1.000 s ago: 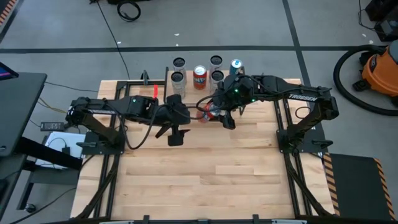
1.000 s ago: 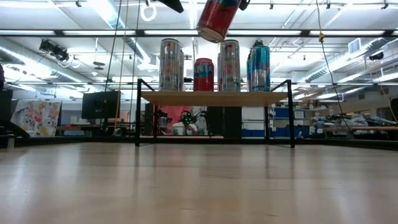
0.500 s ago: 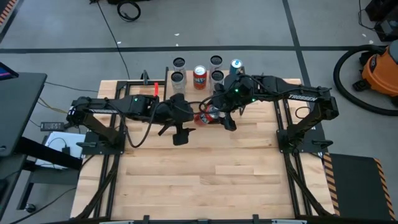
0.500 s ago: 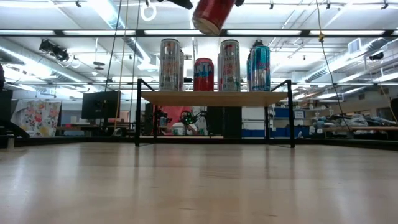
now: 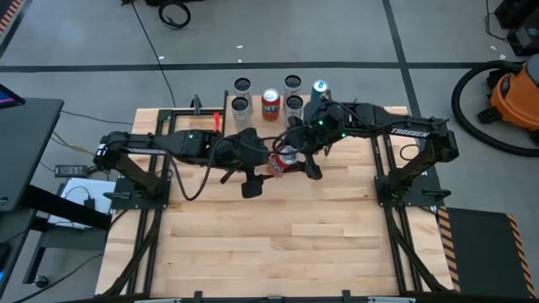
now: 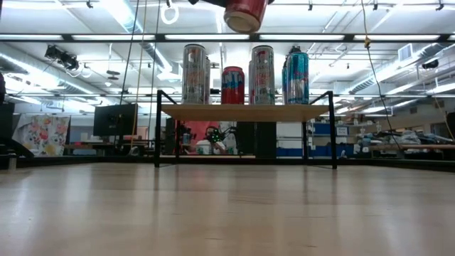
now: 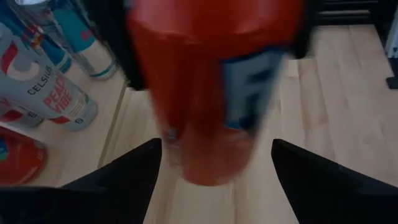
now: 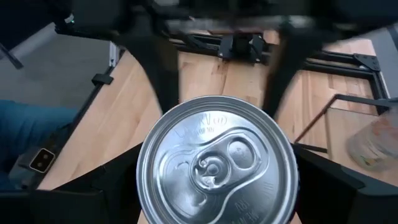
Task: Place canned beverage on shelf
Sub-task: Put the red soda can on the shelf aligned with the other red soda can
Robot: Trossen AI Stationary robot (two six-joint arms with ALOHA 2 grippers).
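Holding the red can (image 5: 281,160) aloft in front of the shelf (image 6: 245,112), your right gripper (image 5: 295,157) pinches it while the left gripper (image 5: 258,162) straddles it, fingers spread. Looks like a handover, so close left before releasing.

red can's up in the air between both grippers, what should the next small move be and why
Probably the left gripper should close on the red can so the handover can finish. The right gripper holds the can aloft short of the shelf. The left fingers straddle the can body but stand wide apart, seemingly not yet clamped.
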